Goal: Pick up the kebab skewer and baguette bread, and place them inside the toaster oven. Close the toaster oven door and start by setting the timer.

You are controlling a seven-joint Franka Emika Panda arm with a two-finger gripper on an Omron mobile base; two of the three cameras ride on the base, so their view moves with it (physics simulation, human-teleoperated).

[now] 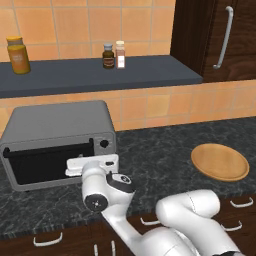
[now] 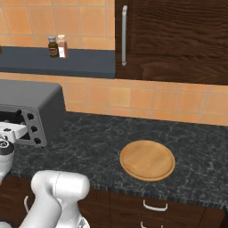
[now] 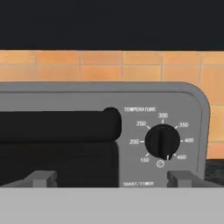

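While the arm reaches from the lower right of the left base view, the toaster oven (image 1: 55, 142) sits at the middle left on the dark counter (image 1: 160, 150). The toaster oven door (image 1: 47, 162) is shut, with its bar handle across the top. The gripper (image 1: 92, 165) is right in front of the oven's right side, and its fingers are wide apart, holding nothing. Up on the shelf (image 1: 100, 75), an orange jar (image 1: 18, 55) stands at the upper left and two small bottles (image 1: 114, 55) stand in the upper middle. A round wooden plate (image 1: 220, 161) lies bare at the middle right. In the hand view, a black knob (image 3: 162, 141) shows at the middle right, with the dark handle (image 3: 61, 125) to its left.
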